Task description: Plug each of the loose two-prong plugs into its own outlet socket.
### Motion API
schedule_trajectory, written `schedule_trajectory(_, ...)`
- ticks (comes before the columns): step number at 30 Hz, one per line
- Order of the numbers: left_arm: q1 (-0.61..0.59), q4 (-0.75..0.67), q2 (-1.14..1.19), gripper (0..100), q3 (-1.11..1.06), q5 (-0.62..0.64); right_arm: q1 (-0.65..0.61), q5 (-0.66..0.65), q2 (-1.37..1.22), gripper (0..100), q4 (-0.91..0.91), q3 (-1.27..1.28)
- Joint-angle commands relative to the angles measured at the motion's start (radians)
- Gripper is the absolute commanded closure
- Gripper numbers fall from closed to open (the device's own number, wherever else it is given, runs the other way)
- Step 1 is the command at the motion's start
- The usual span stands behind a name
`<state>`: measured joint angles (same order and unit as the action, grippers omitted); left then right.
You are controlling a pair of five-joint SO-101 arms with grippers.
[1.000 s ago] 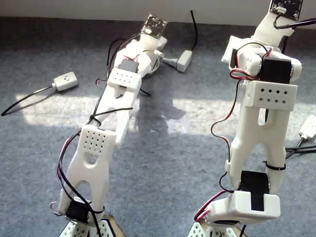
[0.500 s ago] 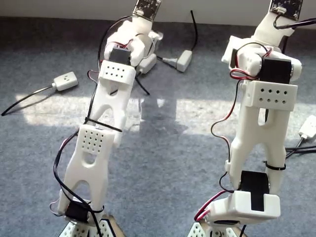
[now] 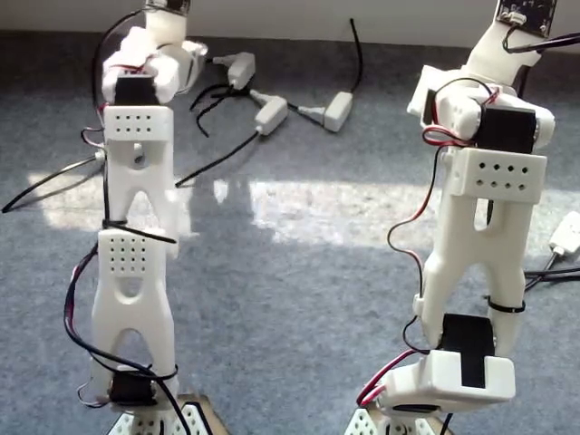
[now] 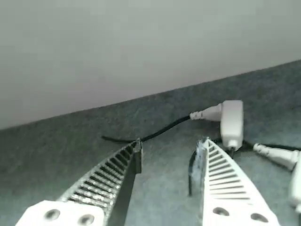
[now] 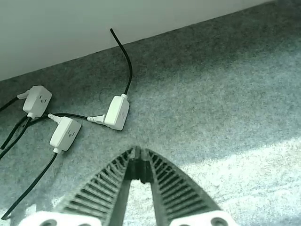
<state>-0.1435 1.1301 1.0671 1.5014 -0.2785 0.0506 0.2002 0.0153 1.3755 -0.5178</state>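
Three white cabled blocks lie on the grey carpet at the back: one (image 3: 240,65), one (image 3: 270,114) and one (image 3: 337,111). In the right wrist view they are the slotted socket block (image 5: 36,100), a second block (image 5: 65,133) and a third (image 5: 116,112). My left gripper (image 4: 168,149) is open and holds nothing, close to the back wall. A white block (image 4: 232,122) lies just beyond one of its fingertips (image 4: 202,146). My right gripper (image 5: 139,155) is shut and empty, held above the carpet short of the blocks.
Another white block (image 3: 566,233) with black cables lies at the right edge beside the right arm (image 3: 494,172). The left arm (image 3: 136,154) stretches up the left side. A black cable (image 3: 45,186) trails off to the left. A pale wall borders the carpet at the back.
The left arm has swung from the middle blocks to the far left back, uncovering two blocks and now covering the white block at the left. The right arm has not moved.
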Motion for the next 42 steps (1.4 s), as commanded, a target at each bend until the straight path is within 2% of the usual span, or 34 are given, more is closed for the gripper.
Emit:
schedule_trajectory(1, -0.108, 0.106, -0.077, 80, 0.041, -0.118, -0.01, -0.011, 0.048, 99.2, -0.018, -0.01)
schedule_trajectory(4, -0.174, 0.149, -0.076, 80, 0.041, -0.187, -0.01, -0.011, 0.048, 99.2, -0.016, -0.01)
schedule_trajectory(8, -0.234, 0.212, -0.073, 80, 0.028, -0.351, -0.01, -0.011, 0.05, 99.2, -0.015, -0.01)
schedule_trajectory(12, -0.282, 0.226, -0.073, 80, -0.054, -0.517, -0.01, -0.011, 0.05, 99.2, -0.015, -0.01)
schedule_trajectory(16, -0.321, 0.224, -0.073, 80, -0.173, -0.628, -0.01, -0.011, 0.05, 99.2, -0.015, -0.01)
schedule_trajectory(25, -0.311, 0.224, -0.073, 81, -0.352, -0.643, -0.01, -0.011, 0.05, 99.2, -0.018, -0.01)
schedule_trajectory(34, -0.255, 0.169, -0.018, 80, -0.39, -0.647, -0.01, -0.009, 0.05, 99.2, -0.018, -0.01)
schedule_trajectory(42, -0.202, 0.175, 0.051, 81, -0.394, -0.649, -0.01, -0.009, 0.048, 99.2, -0.019, -0.01)
